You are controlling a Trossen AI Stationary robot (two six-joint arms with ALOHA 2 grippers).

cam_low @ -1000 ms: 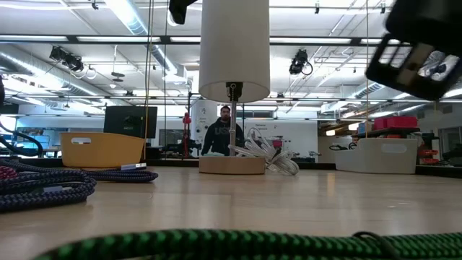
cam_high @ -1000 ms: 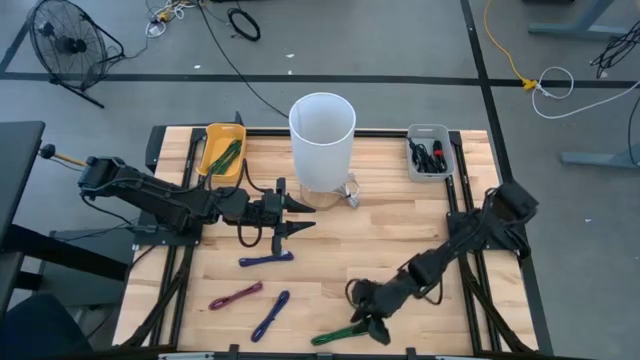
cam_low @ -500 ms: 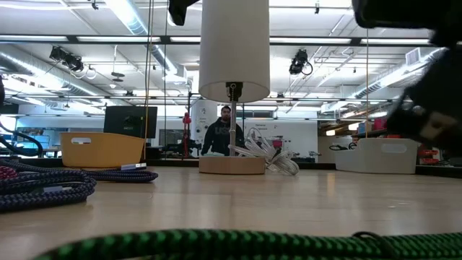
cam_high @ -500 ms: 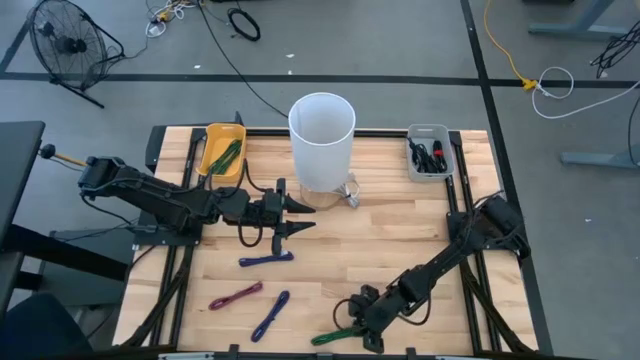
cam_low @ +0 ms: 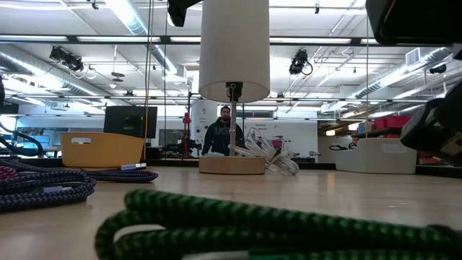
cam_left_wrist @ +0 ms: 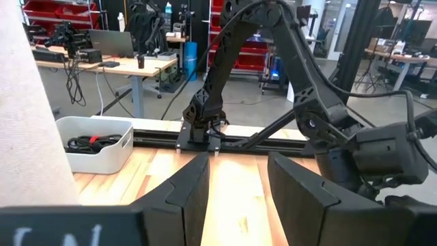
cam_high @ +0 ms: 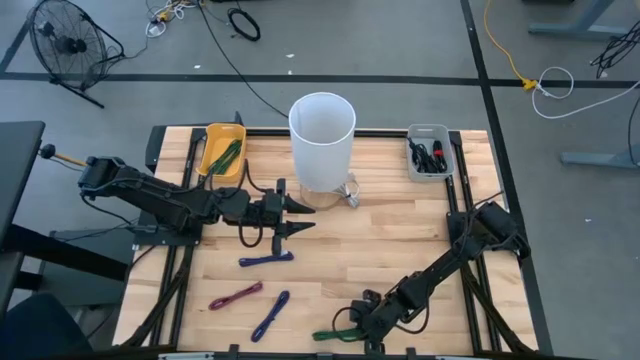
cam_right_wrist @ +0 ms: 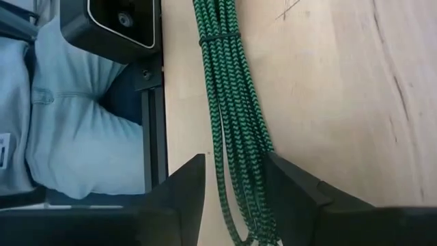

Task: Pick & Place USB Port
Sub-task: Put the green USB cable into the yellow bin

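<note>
A bundled green braided cable [cam_high: 333, 335] lies on the wooden table by its near edge. It also shows in the low view [cam_low: 274, 224] and the right wrist view [cam_right_wrist: 232, 116]. My right gripper [cam_high: 353, 327] is low over the cable's right end and open, with one finger on each side of the bundle [cam_right_wrist: 235, 198]. My left gripper [cam_high: 300, 216] is open and empty, hovering beside the lamp base at mid-table [cam_left_wrist: 237, 184]. A yellow bin [cam_high: 222, 150] at the far left holds another green cable. My right gripper comes down from above with its fingers [cam_right_wrist: 184, 198] on either side of the green cable, along the bundle's length. The cable lies on the table. I cannot tell whether the fingers touch it.
A white lamp [cam_high: 322, 140] stands at the far middle. A grey bin of black cables [cam_high: 430, 152] is at the far right. Blue [cam_high: 265, 260], magenta [cam_high: 235, 296] and blue [cam_high: 270, 315] cables lie at the near left. A person in light blue [cam_right_wrist: 68, 123] stands past the near edge.
My right gripper has gone toward the table's near edge and a little left, down onto the green cable. The cable has shifted. It now lies more level along the near edge, and its left loop end has come into the low view.
</note>
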